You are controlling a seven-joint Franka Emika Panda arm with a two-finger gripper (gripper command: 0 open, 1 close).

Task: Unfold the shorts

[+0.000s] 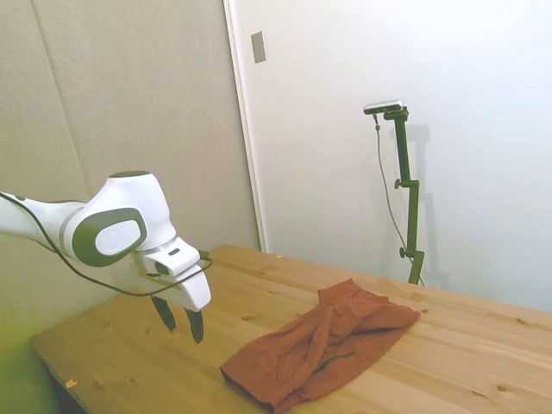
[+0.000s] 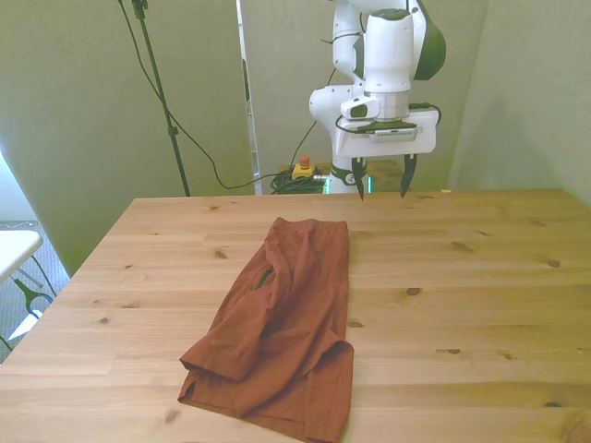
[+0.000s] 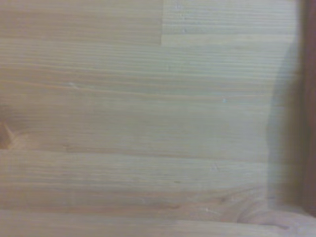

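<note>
Pale, plain walls enclose one light wooden plank table (image 2: 480, 305), on which a single pair of rust-red soft fabric shorts (image 2: 282, 323) is laid folded and creased, with one thin dark zipper line visible, toward the front view's left of centre. One white arm's two-finger gripper (image 2: 379, 180) is held above the table's far edge, well apart from the shorts, with its dark fingers spread wide and nothing grasped. Bare wood grain and, at the right edge, a strip of the shorts are recorded in the wrist view.
</note>
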